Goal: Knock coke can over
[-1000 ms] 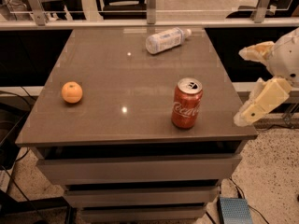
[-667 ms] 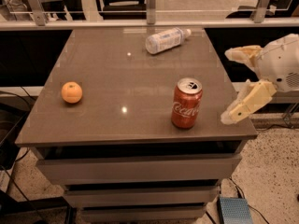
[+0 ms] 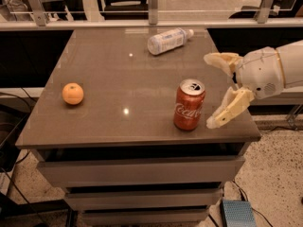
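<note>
The red coke can (image 3: 189, 105) stands upright on the grey table (image 3: 113, 84), near its front right corner. My gripper (image 3: 209, 90) reaches in from the right at can height, just to the right of the can. Its two cream fingers are spread wide apart, one (image 3: 221, 60) towards the back and one (image 3: 229, 109) towards the front. It is open and holds nothing. A small gap shows between the front fingertip and the can.
A clear plastic bottle (image 3: 167, 40) lies on its side at the back of the table. An orange fruit (image 3: 73, 93) sits at the left. A railing (image 3: 151, 24) runs behind the table. Drawers sit below the top. A small blue box (image 3: 236, 213) lies on the floor.
My gripper has moved left across the table's right edge towards the can. The can, bottle and orange have not moved.
</note>
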